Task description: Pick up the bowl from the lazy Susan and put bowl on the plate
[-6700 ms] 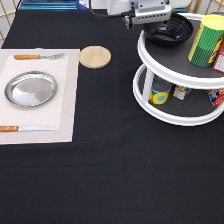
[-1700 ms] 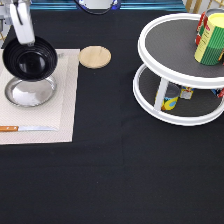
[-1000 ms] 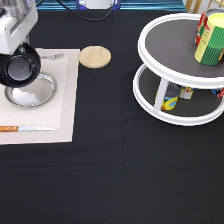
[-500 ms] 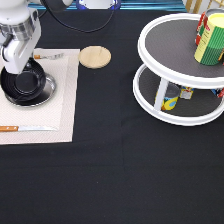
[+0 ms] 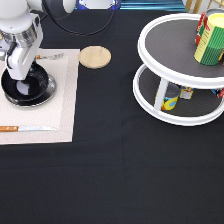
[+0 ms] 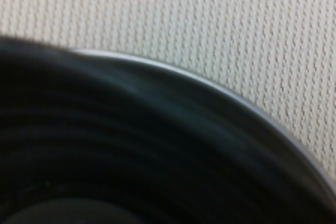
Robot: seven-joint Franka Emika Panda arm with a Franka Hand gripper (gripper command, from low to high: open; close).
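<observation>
Spreading across the whole scene, the black table [image 5: 115,170] carries a white lazy Susan [image 5: 175,112] at the exterior view's right, with a yellow-green can [image 5: 212,37] on its upper tier and small jars on the lower one. At the exterior view's left lies a pale placemat [image 5: 62,105], and on it the black bowl [image 5: 35,87] sits upright, mouth up, round with no long axis, resting on the silver plate, of which only a thin bright sliver of rim [image 6: 255,107] shows in the wrist view, beside the bowl's ribbed wall [image 6: 135,150] and the woven mat. The exterior view shows that rim too. The gripper [image 5: 19,75] reaches down onto the bowl's far-left edge; whether its fingers grip or have let go cannot be told. A wooden disc [image 5: 95,56] lies just beside the mat, and a knife [image 5: 27,128] lies along the mat's near edge.
</observation>
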